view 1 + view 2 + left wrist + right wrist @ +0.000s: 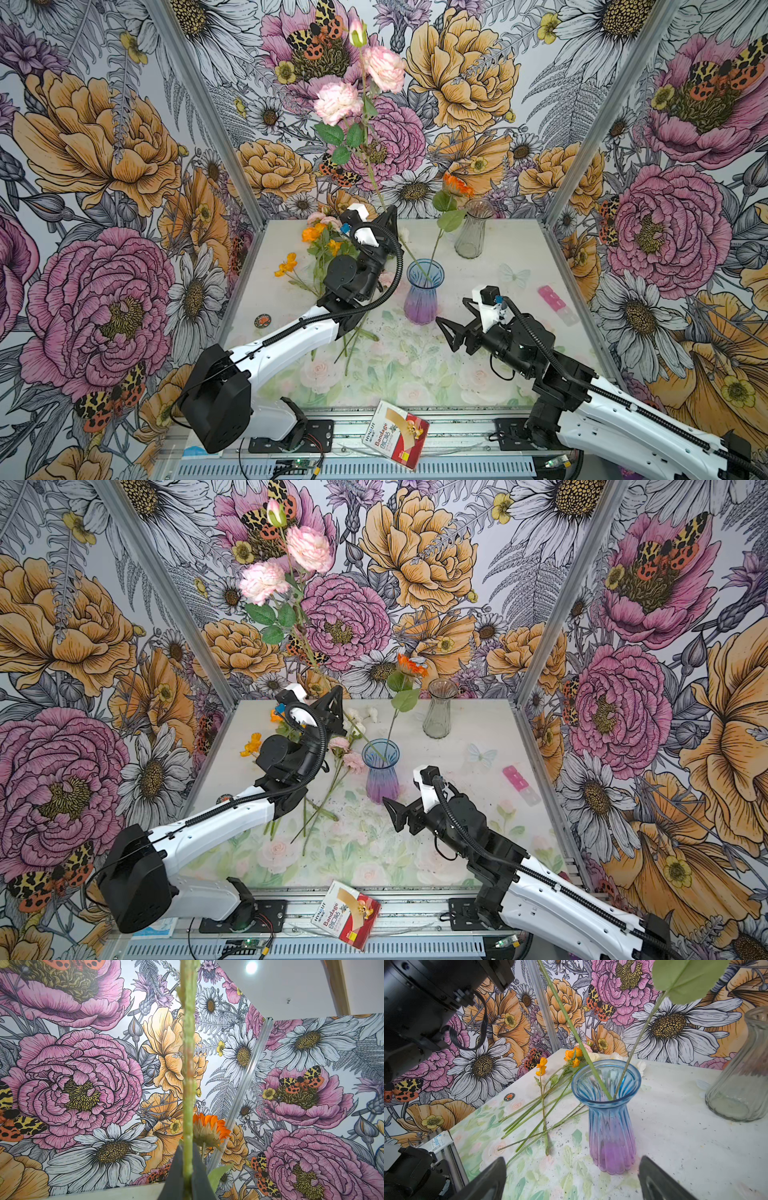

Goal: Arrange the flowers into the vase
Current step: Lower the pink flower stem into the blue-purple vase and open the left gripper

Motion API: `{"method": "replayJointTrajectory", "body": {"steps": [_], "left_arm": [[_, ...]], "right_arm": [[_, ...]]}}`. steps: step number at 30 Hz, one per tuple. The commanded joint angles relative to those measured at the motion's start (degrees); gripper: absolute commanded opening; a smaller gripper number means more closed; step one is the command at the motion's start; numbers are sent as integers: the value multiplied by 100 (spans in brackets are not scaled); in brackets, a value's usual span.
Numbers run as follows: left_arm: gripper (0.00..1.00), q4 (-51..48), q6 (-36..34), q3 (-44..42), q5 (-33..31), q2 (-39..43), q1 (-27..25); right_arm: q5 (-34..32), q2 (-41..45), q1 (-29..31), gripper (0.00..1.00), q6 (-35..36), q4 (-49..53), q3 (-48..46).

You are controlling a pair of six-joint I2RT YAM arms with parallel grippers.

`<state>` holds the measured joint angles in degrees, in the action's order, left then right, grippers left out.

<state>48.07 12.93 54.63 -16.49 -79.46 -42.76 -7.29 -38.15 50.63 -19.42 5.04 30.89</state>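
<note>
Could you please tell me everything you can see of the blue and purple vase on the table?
The vase is ribbed translucent glass by its look, blue at the flared mouth fading to purple at the base, with a narrowed neck. It stands upright on the table. Two green stems stand in it: the pink-bloomed stem and the orange flower's stem. The open right gripper faces it, not touching.
</note>
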Motion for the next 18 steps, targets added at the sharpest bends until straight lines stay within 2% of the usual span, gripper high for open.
{"method": "replayJointTrajectory", "body": {"steps": [1,9,18], "left_arm": [[0,989,-455,-293,76,-271,-173],[0,2456,-876,-796,-46,-998,-433],[0,3273,-897,-1286,-134,-1537,-529]], "right_arm": [[-49,44,-48,100,87,65,28],[-38,31,-39,100,78,67,20],[-24,-52,-52,100,63,66,4]]}}
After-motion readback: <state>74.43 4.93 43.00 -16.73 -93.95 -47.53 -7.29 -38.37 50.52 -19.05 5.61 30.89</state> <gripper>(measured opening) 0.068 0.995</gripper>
